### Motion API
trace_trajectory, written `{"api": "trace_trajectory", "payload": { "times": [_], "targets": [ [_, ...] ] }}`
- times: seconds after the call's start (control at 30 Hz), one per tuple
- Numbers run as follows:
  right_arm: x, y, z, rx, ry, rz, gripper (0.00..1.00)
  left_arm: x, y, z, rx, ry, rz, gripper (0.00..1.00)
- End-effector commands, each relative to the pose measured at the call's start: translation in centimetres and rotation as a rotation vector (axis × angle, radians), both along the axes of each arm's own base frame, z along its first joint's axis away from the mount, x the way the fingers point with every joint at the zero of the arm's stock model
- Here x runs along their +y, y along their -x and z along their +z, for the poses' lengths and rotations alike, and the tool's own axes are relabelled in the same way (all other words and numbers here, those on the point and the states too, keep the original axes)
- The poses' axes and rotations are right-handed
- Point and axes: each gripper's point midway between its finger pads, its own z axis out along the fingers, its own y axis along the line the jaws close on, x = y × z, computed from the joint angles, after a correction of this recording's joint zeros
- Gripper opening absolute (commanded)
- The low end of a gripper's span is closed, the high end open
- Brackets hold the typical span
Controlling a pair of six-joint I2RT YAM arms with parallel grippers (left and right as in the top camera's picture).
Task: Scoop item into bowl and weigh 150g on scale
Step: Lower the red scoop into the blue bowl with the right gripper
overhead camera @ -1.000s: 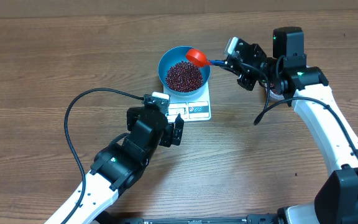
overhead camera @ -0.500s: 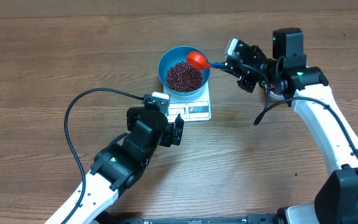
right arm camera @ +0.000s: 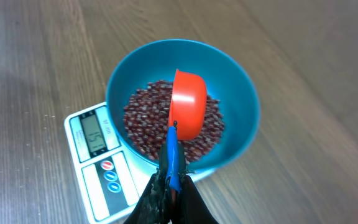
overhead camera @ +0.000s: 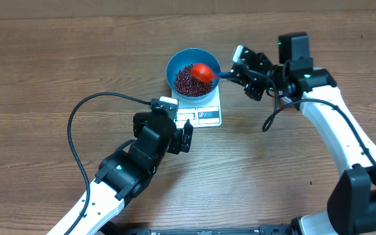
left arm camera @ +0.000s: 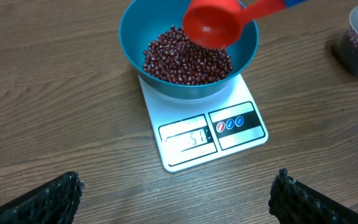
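While beans [overhead camera: 189, 79] heap the bowl [overhead camera: 172, 65] on the scale [overhead camera: 207, 115], right gripper [right arm camera: 169, 186] clamps the scoop [overhead camera: 202, 70] above; left gripper [left arm camera: 176, 202] gapes nearby, weight unconfirmed.

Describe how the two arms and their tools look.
Both arms have white lower links and black joints: left arm, right arm. A black cable loops off each. The left tool has black, rough-textured fingers; the right tool is black too, with a green light nearby.
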Motion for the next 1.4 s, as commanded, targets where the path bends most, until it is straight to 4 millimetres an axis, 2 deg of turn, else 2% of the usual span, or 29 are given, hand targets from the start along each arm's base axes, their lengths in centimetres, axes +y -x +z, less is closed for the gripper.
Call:
{"api": "trace_trajectory", "payload": {
  "times": [0.0,0.1,0.27,0.6,0.9,1.07,1.37],
  "targets": [
    [1.2,0.3,-1.3,0.031,-0.009,0.034,0.04,0.1,-0.5,1.0,-0.020,0.022,0.024,0.99],
    [1.7,0.2,-1.8,0.035,-0.006,0.043,0.04,0.1,-0.5,1.0,-0.020,0.022,0.024,1.00],
    [2.1,-0.2,-1.5,0.008,-0.011,0.049,0.04,0.1,-0.5,1.0,-0.020,0.022,0.024,1.00],
    [1.5,-1.5,-3.8,0.015,0.040,0.009,0.04,0.1,-0.5,1.0,-0.020,0.022,0.024,1.00],
    [1.5,-1.4,-3.8,0.083,0.005,-0.048,0.04,0.1,-0.5,1.0,-0.020,0.022,0.024,1.00],
    [1.5,-1.6,-3.2,0.073,-0.004,-0.056,0.04,0.1,-0.5,1.0,-0.020,0.022,0.024,1.00],
    [1.3,-2.1,-0.1,0.090,-0.075,-0.139,0.04,0.1,-0.5,1.0,-0.020,0.022,0.024,1.00]
  ]
}}
